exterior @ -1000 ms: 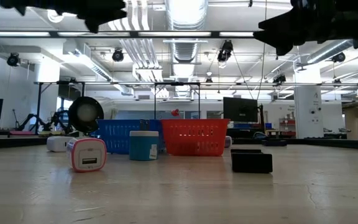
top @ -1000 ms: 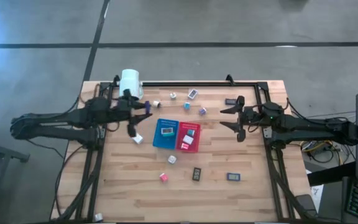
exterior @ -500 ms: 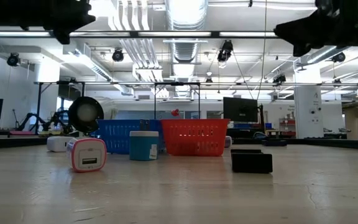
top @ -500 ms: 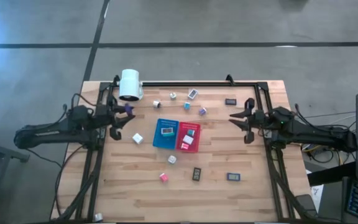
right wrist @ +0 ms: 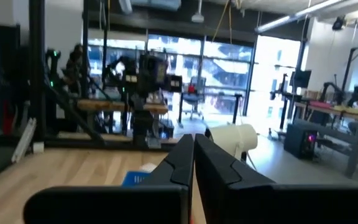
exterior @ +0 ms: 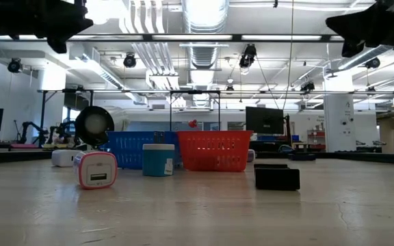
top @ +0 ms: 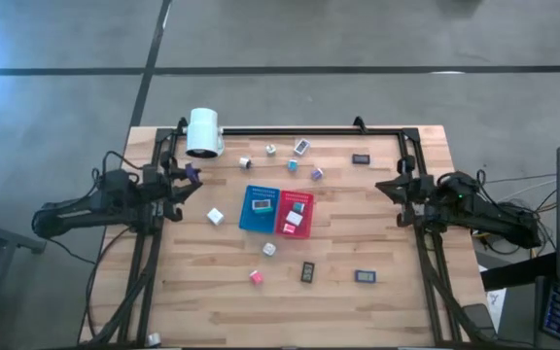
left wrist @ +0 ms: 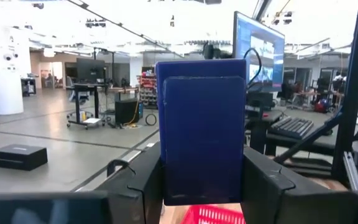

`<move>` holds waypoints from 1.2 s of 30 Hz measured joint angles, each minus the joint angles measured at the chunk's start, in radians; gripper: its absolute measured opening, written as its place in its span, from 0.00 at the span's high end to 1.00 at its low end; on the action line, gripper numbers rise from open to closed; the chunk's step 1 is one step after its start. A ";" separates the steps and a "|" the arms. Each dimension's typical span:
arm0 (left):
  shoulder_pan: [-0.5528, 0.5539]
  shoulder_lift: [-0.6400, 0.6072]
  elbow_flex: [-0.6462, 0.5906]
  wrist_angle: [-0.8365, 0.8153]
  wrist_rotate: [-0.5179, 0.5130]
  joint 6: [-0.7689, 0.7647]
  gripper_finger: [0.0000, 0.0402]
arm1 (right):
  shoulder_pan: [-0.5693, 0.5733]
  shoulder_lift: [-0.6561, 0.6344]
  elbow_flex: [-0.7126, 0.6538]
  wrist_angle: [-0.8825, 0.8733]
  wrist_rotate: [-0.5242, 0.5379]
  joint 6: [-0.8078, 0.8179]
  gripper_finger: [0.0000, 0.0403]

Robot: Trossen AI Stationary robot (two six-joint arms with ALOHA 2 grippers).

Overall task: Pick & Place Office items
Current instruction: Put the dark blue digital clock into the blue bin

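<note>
Two trays sat side by side at the middle of the tabletop (top: 212, 292): a blue tray (top: 259, 208) holding one small item and a red tray (top: 296, 214) holding three. Loose on the wood lay about eleven more office items: six toward the far edge, among them a dark flat rectangle (top: 361, 158); a white cube (top: 216, 216) beside the blue tray; and four nearer the front, including a pink cube (top: 257, 277) and two dark rectangles (top: 307, 272). One white cylinder (top: 203, 132) stood at the far left corner.

The left hand (top: 189, 177), near the left edge, gripped a blue block (left wrist: 201, 127); the left wrist view showed it filling the gap between the fingers (left wrist: 135, 180). The right hand (top: 397, 187), by the right edge, was clenched empty, as its wrist view made plain.
</note>
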 joint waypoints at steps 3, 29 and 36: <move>0.000 -0.018 -0.013 -0.013 0.000 0.002 0.62 | 0.000 -0.001 -0.004 0.016 0.000 0.016 0.98; 0.000 -0.045 -0.146 0.100 0.000 0.114 0.62 | 0.000 0.009 -0.042 0.048 0.208 -0.016 0.98; 0.000 -0.040 -0.146 0.107 0.002 0.114 0.62 | 0.000 0.012 -0.050 0.062 0.219 -0.020 0.98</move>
